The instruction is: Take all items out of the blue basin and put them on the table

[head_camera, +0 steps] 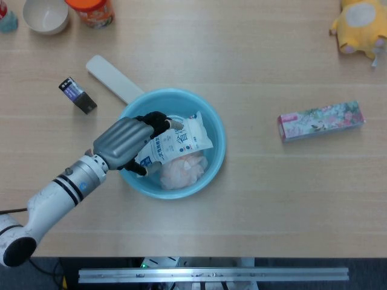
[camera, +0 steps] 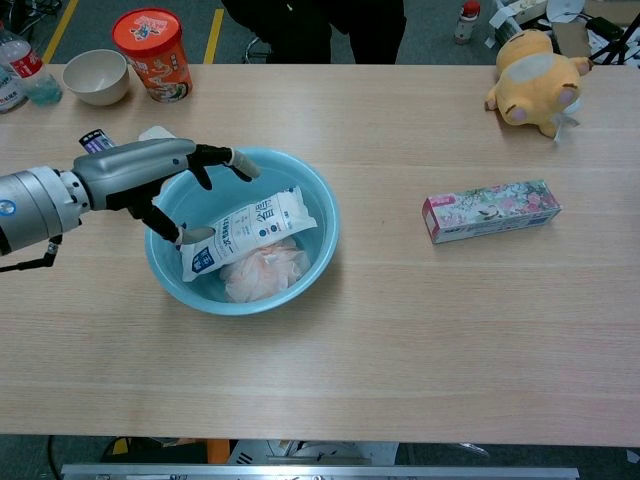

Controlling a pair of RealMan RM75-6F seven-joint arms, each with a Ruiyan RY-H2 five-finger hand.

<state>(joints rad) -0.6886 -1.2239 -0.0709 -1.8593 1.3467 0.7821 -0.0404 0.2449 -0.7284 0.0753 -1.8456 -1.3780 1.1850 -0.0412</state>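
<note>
Now the left hand (head_camera: 130, 142) hovers over the basin (head_camera: 214, 130), fingers spread wide, nothing held; fingertips sit above the left part of the white pouch (head_camera: 175, 142), thumb down near the pouch's blue end in chest view. Can't tell if it's touching yet. Right hand isn't visible in either view.

Pouch lies across the basin's middle, on top of a pink crumpled bag (head_camera: 178, 172). Both look light & soft. Pouch prob. has a slick film skin and loose filling, so it'll sag and may slip; best grip is across its narrow width near the left end, thumb under, fingers over. Pink bag is thin, scrunchy; pinch a fold once the pouch is out.

Basin walls are low but curved, so the hand needs to lift up before moving sideways or the rim gets nudged. Basin is prob. light too, could slide.

Open table: plenty of bare wood in front of the basin and to its right, before the floral box (head_camera: 320, 121). Left-back is tighter w/ the white paddle (head_camera: 112, 78) and small dark pack (head_camera: 77, 95).
</note>
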